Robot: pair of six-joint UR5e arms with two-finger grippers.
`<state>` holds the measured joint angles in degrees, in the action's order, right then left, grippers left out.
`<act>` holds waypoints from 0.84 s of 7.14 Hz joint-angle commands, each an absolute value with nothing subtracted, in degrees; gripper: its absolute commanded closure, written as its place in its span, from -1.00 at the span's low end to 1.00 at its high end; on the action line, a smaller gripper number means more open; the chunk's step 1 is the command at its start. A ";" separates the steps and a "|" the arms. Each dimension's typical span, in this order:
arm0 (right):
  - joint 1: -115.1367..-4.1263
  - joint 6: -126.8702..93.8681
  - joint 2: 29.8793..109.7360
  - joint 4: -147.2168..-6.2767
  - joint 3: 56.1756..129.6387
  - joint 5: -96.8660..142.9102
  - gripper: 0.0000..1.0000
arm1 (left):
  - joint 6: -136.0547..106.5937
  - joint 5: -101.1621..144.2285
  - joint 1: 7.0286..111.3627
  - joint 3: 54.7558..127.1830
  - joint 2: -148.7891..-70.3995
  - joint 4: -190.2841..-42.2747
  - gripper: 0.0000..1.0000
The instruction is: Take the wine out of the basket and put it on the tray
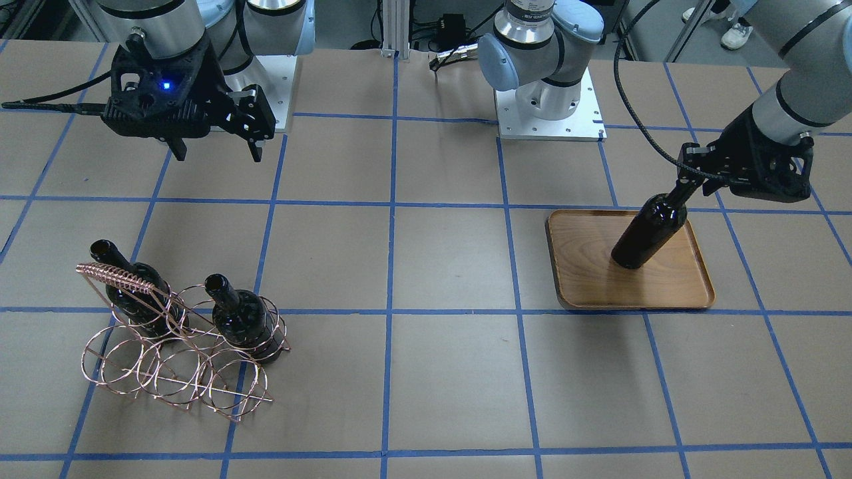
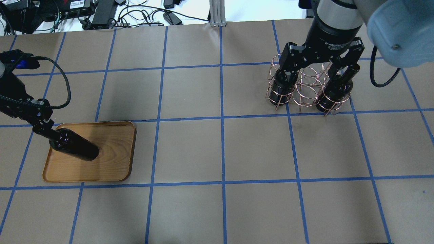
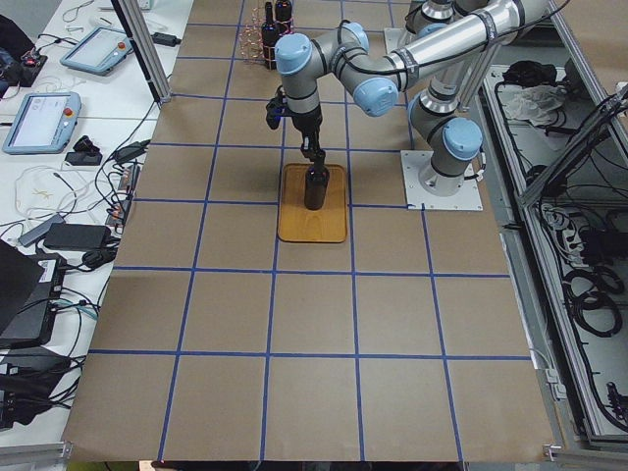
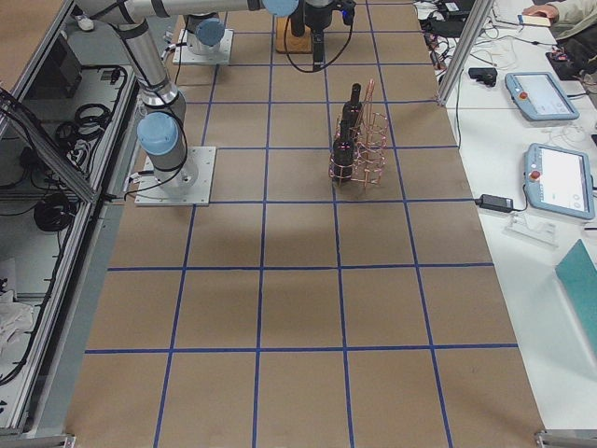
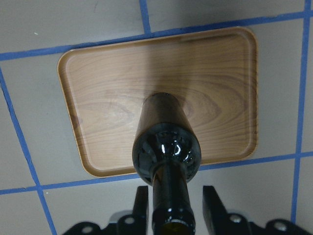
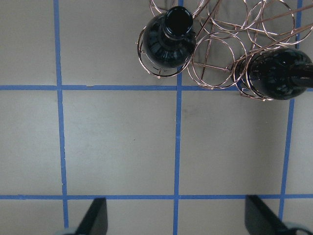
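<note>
A dark wine bottle [image 1: 649,233] stands upright on the wooden tray [image 1: 665,279]; it also shows in the overhead view [image 2: 73,145]. My left gripper [image 1: 689,183] straddles its neck. In the left wrist view the bottle [image 5: 166,142] rises between the fingers [image 5: 143,200], with thin gaps on both sides, so the gripper [image 5: 173,188] looks open. The copper wire basket [image 1: 180,359] holds two more bottles [image 1: 126,286] [image 1: 243,319]. My right gripper [image 1: 218,156] hangs open and empty, high above the table beside the basket [image 6: 220,49].
The table is brown paper with a blue tape grid. The arm bases [image 1: 549,113] stand at the robot's edge. Tablets and cables [image 4: 550,140] lie on a side table beyond the basket.
</note>
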<state>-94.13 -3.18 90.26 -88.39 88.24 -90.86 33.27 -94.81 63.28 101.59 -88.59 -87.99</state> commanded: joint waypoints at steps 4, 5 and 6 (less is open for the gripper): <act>-94.13 -3.25 90.26 -88.42 88.33 -90.70 -1.00 | 23.95 -94.40 68.52 92.07 -88.94 -92.16 -0.64; -94.13 -3.25 90.26 -88.42 88.33 -90.62 -1.00 | 14.07 -94.05 73.43 84.71 -90.69 -99.59 -0.70; -94.13 -3.25 90.26 -88.42 88.33 -90.70 -1.00 | 6.32 -93.87 78.26 78.64 -92.36 -104.28 -0.81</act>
<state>-94.13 -3.25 90.26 -88.42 88.33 -90.65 16.03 -94.15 72.57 86.27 -90.47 -97.94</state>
